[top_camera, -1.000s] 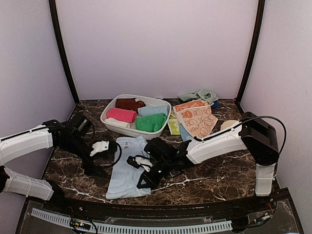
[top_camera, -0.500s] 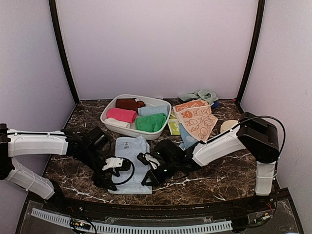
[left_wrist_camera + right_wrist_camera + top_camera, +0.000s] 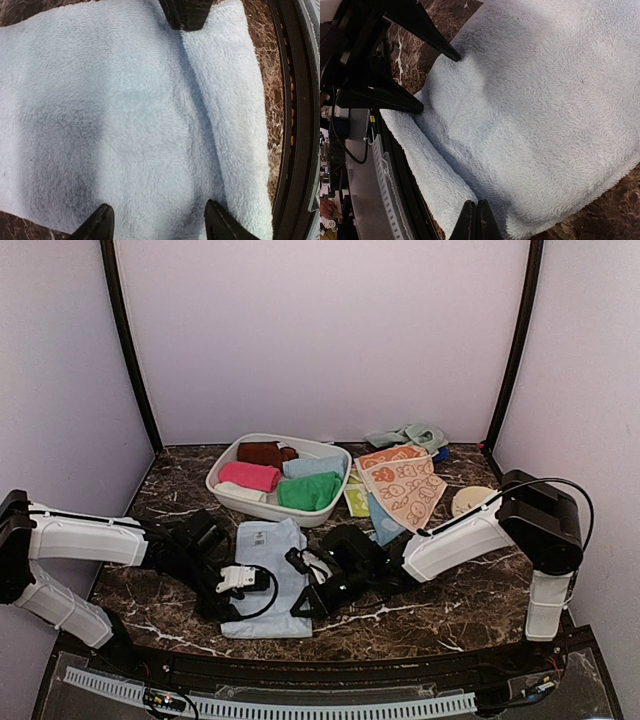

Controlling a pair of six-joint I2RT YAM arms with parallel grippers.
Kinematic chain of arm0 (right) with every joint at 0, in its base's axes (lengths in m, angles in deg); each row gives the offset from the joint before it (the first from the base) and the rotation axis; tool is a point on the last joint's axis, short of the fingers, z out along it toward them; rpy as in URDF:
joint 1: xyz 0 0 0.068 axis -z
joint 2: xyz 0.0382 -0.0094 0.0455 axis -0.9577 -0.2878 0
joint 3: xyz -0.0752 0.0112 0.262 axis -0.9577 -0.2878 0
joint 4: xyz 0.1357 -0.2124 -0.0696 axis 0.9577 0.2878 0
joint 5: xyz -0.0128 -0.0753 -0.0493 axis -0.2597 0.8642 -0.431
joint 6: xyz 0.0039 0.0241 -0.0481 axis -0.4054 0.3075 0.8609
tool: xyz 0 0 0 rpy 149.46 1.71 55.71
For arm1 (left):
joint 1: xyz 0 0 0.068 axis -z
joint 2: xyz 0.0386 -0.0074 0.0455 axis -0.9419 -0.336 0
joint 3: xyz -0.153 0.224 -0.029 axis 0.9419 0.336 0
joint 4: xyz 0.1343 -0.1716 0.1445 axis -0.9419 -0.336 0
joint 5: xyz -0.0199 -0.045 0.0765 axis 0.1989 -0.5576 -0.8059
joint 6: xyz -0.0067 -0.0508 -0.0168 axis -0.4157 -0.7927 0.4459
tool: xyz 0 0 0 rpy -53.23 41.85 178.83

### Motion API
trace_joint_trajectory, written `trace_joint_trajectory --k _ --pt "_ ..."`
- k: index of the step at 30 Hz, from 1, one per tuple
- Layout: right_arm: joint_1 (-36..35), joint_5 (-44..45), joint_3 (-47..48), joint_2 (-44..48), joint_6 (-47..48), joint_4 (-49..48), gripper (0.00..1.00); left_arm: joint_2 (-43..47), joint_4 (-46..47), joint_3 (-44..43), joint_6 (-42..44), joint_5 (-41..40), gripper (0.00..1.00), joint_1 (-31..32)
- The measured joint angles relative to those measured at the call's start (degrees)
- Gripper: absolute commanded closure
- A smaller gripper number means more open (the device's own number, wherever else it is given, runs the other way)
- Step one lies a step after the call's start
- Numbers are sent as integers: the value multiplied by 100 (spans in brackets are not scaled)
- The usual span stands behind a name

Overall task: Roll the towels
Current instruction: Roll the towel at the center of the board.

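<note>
The left gripper (image 3: 160, 225) is standing spread, its fingertips (image 3: 102, 222) pressing into the near end of the pale blue fluffy rectangular towel (image 3: 125, 115). The right gripper (image 3: 477, 220), pressed together, is resting on the narrow fold there. The towel is lying on the dark marble table (image 3: 450, 610), close to its near edge. If the two sides are pushed unevenly, the roll is probably going askew, or the loose fold is springing flat.

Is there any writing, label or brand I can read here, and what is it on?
Nothing reads clearly.
The pale blue towel: a small tag near its far edge bears dark marks, too small to read.
The peach towel: orange printed shapes, too blurred to tell if any are letters.
</note>
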Motion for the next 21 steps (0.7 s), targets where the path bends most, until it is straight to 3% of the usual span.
trace_joint_trajectory --k 12,19,21 --pt "2 190 0 0 -15 105 100 479 -551 -787 409 -221 26 -501" --pt "2 282 -7 0 -33 157 100 608 -935 -793 376 483 33 -168" --pt "2 295 -7 0 -35 166 100 555 -887 -708 319 575 40 -20"
